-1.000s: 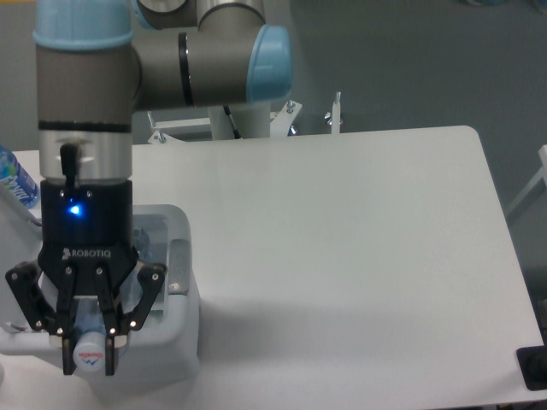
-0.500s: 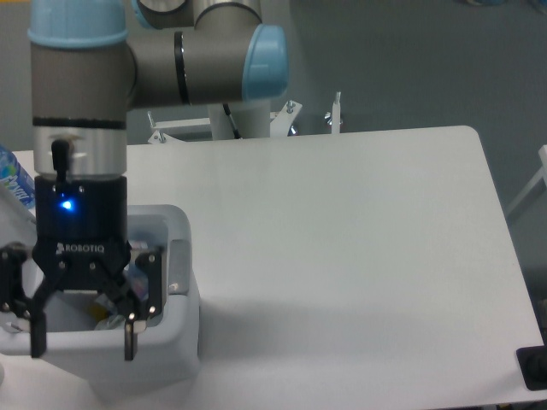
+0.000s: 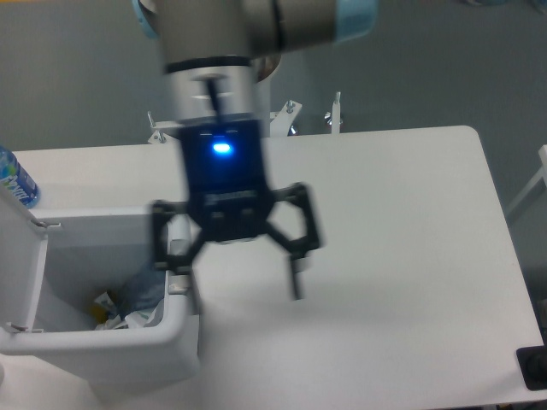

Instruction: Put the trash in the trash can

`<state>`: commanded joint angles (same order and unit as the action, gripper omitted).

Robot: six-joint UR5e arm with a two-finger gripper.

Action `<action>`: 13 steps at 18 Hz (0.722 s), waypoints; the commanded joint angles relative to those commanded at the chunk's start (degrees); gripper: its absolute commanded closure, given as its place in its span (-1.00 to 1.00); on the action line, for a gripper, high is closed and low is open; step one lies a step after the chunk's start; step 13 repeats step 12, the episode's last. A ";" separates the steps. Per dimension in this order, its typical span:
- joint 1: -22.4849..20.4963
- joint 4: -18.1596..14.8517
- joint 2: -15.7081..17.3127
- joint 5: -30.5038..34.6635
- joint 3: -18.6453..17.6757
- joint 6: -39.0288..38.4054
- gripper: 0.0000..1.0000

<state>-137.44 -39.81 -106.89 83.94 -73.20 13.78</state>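
Over the surface's middle-left, just right of the trash can (image 3: 102, 342), the end effector (image 3: 244, 286) hangs released, fingers spread wide, nothing between them; image motion-blurred. Trash can sits at front-left corner, lid up at left. Inside: crumpled wrapper (image 3: 141, 299) plus bits, partly hidden by the wall; flattened bottle not clearly made out. Judgement: drop looks done, step in hand is clearing away. To do it well: lift w/ fingers apart, keep clear of the latch (image 3: 177, 286) and rim. Surface (image 3: 385, 239) white, bare to right. Upright blue-labelled bottle (image 3: 15, 179) at left edge. Grey floor behind; metal frame legs beyond far edge.
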 joint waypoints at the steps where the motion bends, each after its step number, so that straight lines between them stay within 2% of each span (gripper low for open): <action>1: -1.41 -0.26 0.71 0.09 -1.50 1.85 -1.00; 2: -2.38 -1.05 1.41 0.17 -2.56 4.91 -1.00; 3: -3.17 -3.58 2.55 0.70 -2.83 9.55 -1.00; 5: -5.11 -11.12 4.05 2.71 -3.27 20.27 -1.00; 9: -6.96 -23.17 6.25 5.62 -3.36 36.20 -1.00; 11: -7.48 -26.09 7.21 7.29 -3.71 42.09 -1.00; 13: -7.84 -26.28 7.39 7.55 -3.80 42.99 -1.00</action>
